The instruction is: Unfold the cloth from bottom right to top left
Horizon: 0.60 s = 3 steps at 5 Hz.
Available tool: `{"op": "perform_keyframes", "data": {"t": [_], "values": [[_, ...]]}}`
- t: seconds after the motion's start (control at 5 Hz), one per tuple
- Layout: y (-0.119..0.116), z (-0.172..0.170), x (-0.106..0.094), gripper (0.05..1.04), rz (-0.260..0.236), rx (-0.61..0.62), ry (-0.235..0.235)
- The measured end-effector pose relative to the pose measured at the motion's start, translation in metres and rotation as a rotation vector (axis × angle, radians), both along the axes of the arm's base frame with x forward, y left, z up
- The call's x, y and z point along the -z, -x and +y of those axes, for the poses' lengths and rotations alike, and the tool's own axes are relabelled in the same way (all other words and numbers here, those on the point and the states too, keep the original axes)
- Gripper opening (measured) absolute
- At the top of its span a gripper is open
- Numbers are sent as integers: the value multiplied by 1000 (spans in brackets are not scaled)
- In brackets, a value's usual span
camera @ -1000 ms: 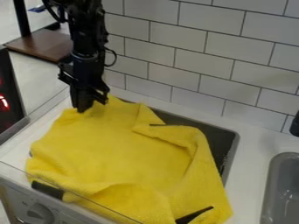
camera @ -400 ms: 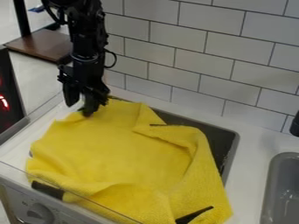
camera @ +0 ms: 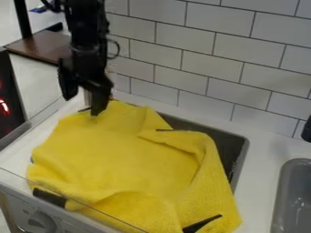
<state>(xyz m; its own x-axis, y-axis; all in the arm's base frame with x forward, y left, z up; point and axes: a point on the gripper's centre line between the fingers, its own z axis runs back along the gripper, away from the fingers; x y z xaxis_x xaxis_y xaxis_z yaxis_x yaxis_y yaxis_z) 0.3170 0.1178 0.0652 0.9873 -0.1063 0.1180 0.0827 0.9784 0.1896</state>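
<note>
Camera view: yellow fabric cloth (camera: 121,154), right side folded.
End effector (camera: 84,99): open, at cloth's far-left edge.
Risk: cloth could be dragged askew if snagged.

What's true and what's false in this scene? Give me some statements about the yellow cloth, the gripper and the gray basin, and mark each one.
1. The gripper is at the picture's bottom right corner of the cloth. False: it is by the cloth's upper left part.
2. The gripper's two fingers are spread apart. True.
3. The cloth lies completely flat. False: it has folds, including a turned-over flap toward the picture's right.
4. The gray basin at the right edge stands apart from the cloth. True.
5. The wall behind is tiled. True.
</note>
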Motion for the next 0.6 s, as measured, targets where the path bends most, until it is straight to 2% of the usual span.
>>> {"op": "perform_keyframes", "data": {"t": [0.2, 0.4, 0.6], "values": [[7, -7, -27, 999, -62, 5, 14], [17, -16, -40, 999, -90, 17, 38], [16, -16, -42, 999, -96, 21, 36]]}}
